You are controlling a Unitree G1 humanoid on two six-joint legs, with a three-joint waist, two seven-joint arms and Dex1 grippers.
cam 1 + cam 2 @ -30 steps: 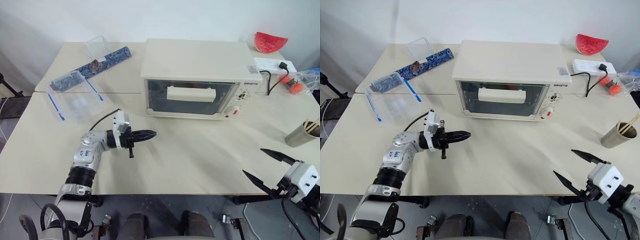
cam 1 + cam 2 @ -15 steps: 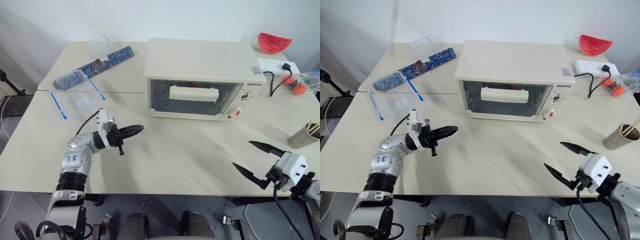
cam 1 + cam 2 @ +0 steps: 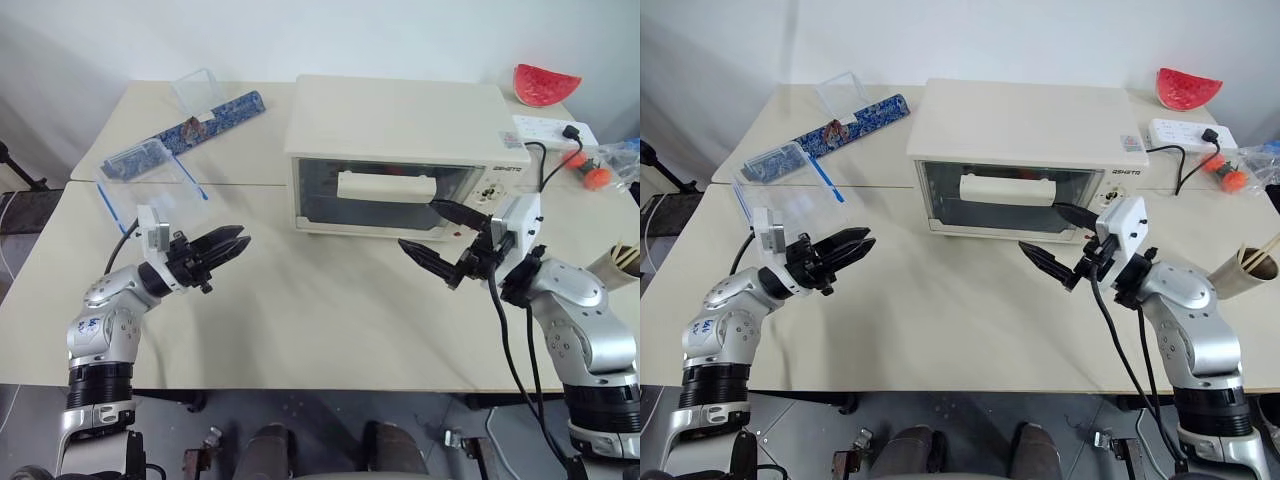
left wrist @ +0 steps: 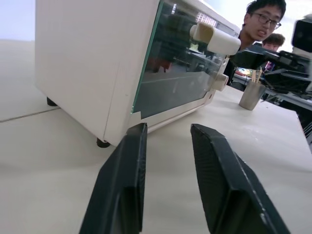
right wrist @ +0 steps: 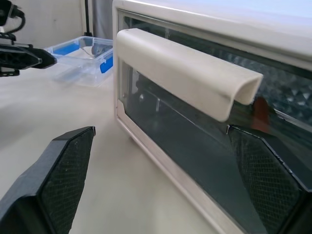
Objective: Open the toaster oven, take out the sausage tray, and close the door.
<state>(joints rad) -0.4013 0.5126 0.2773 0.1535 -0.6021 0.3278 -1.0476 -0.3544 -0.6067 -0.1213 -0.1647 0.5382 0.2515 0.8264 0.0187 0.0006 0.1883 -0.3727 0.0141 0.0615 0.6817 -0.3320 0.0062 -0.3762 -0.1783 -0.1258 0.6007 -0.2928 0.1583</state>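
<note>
Toaster oven sits dead centre on the table and we take it as our landmark; its door is shut, glass window facing us, the long cream handle running across the upper part of the glass. Our right gripper hangs just in front of the oven's right end, fingers spread wide and empty, one tip up by the handle's right end, the other lower over the table; from the right wrist view the handle sits between those two spread fingers, not touched. Our left gripper is well off to the oven's left front, over bare table, fingers parted a little and holding nothing. Sausage tray: we can't make it out clearly through the glass, only something reddish behind the handle. Off the oven's left side lies a clear plastic box with blue clips, and behind that a blue patterned strip. Behind the oven's right corner we see a red watermelon slice and a white power strip with a black plug. To the oven's right, at the table edge, a metal cup with sticks. Nothing lies between the right gripper and the door
</note>
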